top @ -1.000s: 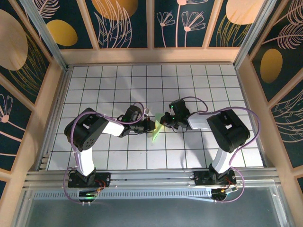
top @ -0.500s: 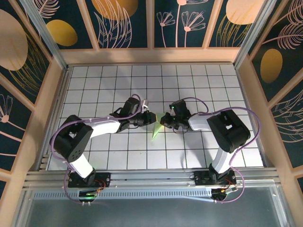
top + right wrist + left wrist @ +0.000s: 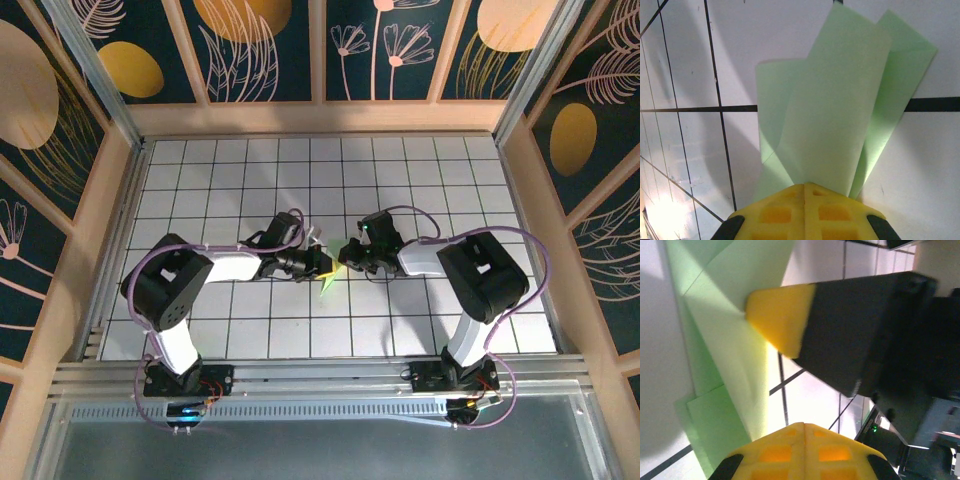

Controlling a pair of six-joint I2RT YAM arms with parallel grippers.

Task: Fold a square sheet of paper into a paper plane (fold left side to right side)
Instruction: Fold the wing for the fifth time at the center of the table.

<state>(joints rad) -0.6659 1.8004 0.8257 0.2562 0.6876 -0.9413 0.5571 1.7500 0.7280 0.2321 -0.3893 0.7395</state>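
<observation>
The pale-green paper plane [image 3: 328,282], a folded pointed strip, hangs over the grid floor between the two arms. My right gripper [image 3: 347,252] is shut on its upper end. In the right wrist view the layered paper [image 3: 840,100] fans out from between the shut yellow fingers [image 3: 805,189]. My left gripper [image 3: 325,263] is shut, its tip right beside the paper. In the left wrist view its yellow fingertips [image 3: 805,432] are pressed together with nothing seen between them. The paper [image 3: 725,335] lies to their left, and the right gripper's yellow fingertip [image 3: 780,315] rests on it.
The white grid floor [image 3: 250,180] is boxed in by wooden walls [image 3: 110,200] on the left, right and far sides. Both arm bases sit on the metal rail [image 3: 320,380] at the near edge. Purple cables loop over each arm.
The left arm swung its elbow out and back while its gripper shifted slightly near the paper, opened a little and shut again. The right gripper and the paper stayed in place.
</observation>
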